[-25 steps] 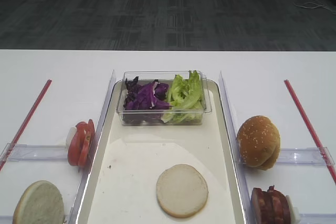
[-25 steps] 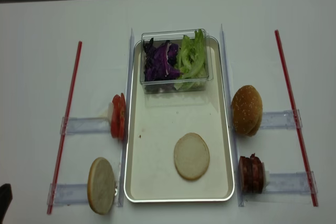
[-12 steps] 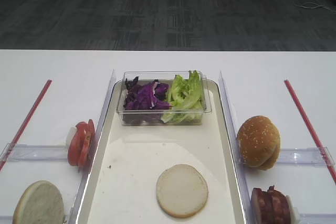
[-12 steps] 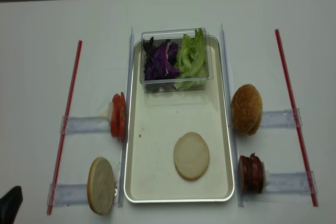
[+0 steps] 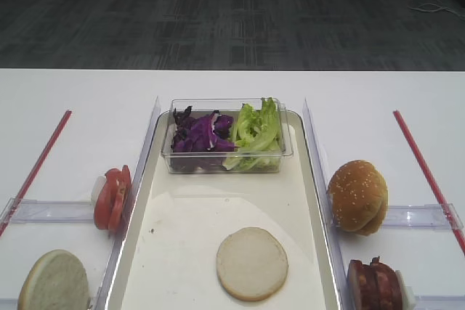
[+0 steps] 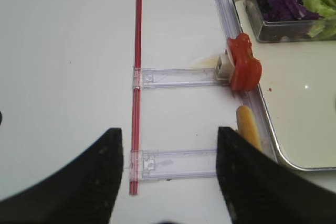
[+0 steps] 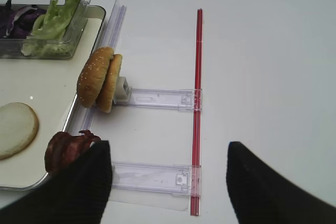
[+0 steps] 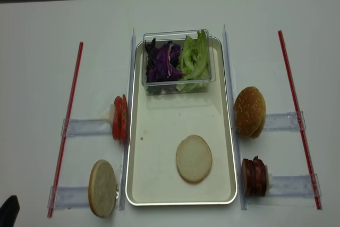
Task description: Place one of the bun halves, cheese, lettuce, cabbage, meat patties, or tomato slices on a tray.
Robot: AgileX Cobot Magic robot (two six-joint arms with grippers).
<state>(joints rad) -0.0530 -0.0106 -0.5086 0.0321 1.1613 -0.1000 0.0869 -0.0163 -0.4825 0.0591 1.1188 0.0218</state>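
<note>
Left gripper (image 6: 168, 177) hovering, jaws spread, empty

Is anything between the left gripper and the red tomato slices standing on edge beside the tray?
Yes, a bun half. In the left wrist view the open left gripper has white table, a clear plastic holder strip and the edge of a bun half ahead of the tomato slices. The silver-rimmed tray lies just beyond them.

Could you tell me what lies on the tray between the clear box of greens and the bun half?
Nothing: in the realsense overhead view, the tray floor between the clear box and the bun half is bare.
</note>
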